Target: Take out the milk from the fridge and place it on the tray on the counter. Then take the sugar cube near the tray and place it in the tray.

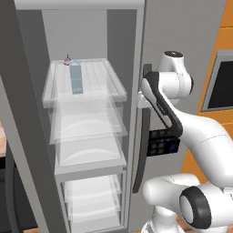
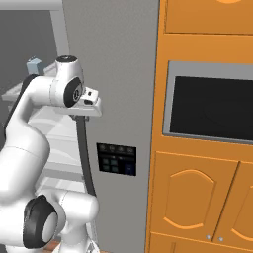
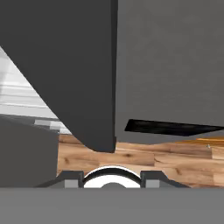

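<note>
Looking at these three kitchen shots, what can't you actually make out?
- Pincer: in the left base view the arm's own links cover it by the fridge door handle, so open or shut is unclear.
- Milk: right base view shows just its top; the arm hides the rest.
- Reddish-topped object behind the milk: too small to identify.

Arm (image 1: 191, 132) raised, hand (image 2: 91, 101) maybe half-open

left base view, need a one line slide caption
Fridge stands open, milk upright on its top shelf, arm beside the door handle.

A kitchen: open fridge (image 1: 86, 136), built-in oven (image 2: 210, 106), wooden cabinets (image 2: 197, 197).
</note>
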You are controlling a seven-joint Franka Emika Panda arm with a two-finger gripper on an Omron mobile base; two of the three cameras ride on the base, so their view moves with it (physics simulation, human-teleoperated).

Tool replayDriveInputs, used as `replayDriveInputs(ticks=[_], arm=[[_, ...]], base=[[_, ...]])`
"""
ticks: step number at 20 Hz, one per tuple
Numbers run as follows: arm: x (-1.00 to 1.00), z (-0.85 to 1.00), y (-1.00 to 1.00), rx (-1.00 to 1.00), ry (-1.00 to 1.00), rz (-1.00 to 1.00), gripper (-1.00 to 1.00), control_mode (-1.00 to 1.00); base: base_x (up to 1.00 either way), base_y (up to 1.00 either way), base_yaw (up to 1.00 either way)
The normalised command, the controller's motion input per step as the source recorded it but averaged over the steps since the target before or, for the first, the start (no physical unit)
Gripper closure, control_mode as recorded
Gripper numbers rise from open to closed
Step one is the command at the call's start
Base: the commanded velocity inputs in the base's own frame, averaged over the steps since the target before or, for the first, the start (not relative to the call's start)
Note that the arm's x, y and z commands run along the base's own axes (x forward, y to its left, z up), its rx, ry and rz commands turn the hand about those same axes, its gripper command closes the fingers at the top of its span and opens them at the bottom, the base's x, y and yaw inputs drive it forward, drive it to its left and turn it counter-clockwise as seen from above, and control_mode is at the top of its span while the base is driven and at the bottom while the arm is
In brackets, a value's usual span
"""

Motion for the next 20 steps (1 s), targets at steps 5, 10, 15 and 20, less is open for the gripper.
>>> replayDriveInputs(ticks=[5, 10, 15, 20], arm=[[-0.35, 0.00, 0.18, 0.00, -0.03, 0.05, -1.00, -1.00], [-0.20, 0.06, 0.55, 0.09, -0.10, 0.07, -1.00, -1.00], [-0.03, 0.34, 0.55, 0.03, -0.20, 0.05, -1.00, -1.00], [0.00, 0.36, 0.41, 0.00, -0.24, 0.01, -1.00, -1.00]], base=[[0.00, 0.00, 0.00], [0.00, 0.00, 0.00], [0.00, 0.00, 0.00], [0.00, 0.00, 0.00]])
